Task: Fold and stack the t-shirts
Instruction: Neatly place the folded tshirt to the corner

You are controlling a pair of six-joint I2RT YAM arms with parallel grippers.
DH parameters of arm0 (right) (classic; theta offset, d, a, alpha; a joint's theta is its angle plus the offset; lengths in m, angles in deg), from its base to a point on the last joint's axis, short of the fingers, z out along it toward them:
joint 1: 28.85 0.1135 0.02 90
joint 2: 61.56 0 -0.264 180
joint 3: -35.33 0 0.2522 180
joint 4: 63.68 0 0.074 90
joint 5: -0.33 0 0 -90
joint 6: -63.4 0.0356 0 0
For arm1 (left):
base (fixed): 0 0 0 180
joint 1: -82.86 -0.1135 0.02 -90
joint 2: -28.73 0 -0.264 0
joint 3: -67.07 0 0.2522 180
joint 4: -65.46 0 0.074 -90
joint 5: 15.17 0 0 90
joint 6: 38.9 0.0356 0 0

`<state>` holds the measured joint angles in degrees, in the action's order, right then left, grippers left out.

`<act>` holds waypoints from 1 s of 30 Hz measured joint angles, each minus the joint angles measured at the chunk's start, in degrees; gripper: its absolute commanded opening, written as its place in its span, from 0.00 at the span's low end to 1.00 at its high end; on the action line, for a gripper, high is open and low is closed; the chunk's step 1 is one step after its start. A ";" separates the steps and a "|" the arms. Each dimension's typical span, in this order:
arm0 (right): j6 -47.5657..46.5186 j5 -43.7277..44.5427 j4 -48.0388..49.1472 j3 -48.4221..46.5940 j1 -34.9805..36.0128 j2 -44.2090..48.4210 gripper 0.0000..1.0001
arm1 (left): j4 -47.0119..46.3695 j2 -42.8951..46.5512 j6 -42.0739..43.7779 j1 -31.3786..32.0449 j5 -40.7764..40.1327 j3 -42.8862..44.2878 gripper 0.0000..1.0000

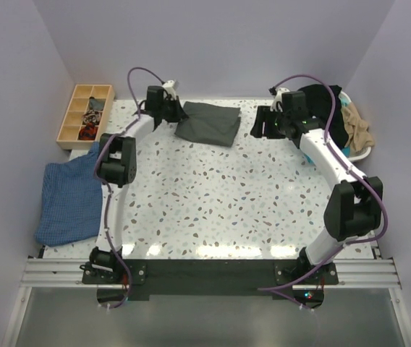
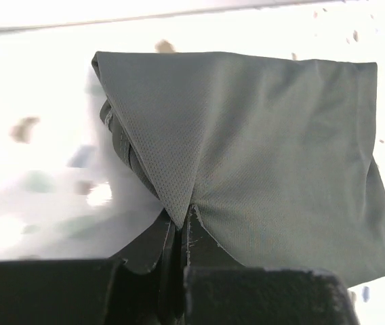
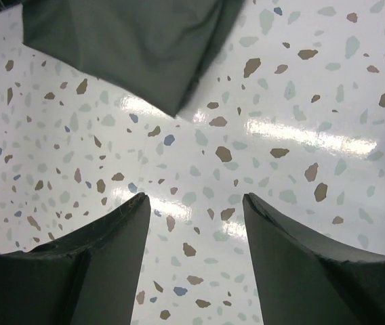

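Observation:
A folded dark charcoal-grey t-shirt [image 1: 207,123] lies at the back middle of the table. My left gripper [image 1: 169,110] is at its left edge and is shut on a pinch of its cloth [image 2: 179,220]; the shirt [image 2: 260,149] fills the left wrist view. My right gripper [image 1: 263,124] is open and empty just right of the shirt, above bare table [image 3: 196,200]; a corner of the shirt [image 3: 138,47] shows at the top of the right wrist view. More shirts, black [image 1: 320,105], tan [image 1: 356,129] and teal, are piled in a basket at the back right.
A wooden compartment tray [image 1: 84,116] with small items stands at the back left. A blue checked cloth [image 1: 69,199] lies at the table's left edge. A white basket [image 1: 365,150] holds the shirt pile at the right edge.

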<state>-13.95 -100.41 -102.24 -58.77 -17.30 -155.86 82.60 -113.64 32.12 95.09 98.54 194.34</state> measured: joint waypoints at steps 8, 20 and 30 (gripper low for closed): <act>0.15 -1.05 0.09 0.00 0.00 -1.38 0.61 | 7.15 -5.05 4.98 -9.77 -0.50 10.16 0.00; 0.39 -2.99 0.22 0.00 0.00 -4.39 0.61 | 12.41 -5.79 12.26 -16.35 -8.07 15.39 0.00; 0.81 -5.29 0.48 0.00 0.00 -6.01 0.61 | 12.24 -5.79 19.54 -18.23 -20.02 15.37 0.00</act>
<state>-13.14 -105.70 -101.76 -58.77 -17.30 -161.87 94.84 -119.43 51.66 76.86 78.51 209.71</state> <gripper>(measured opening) 0.612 0.038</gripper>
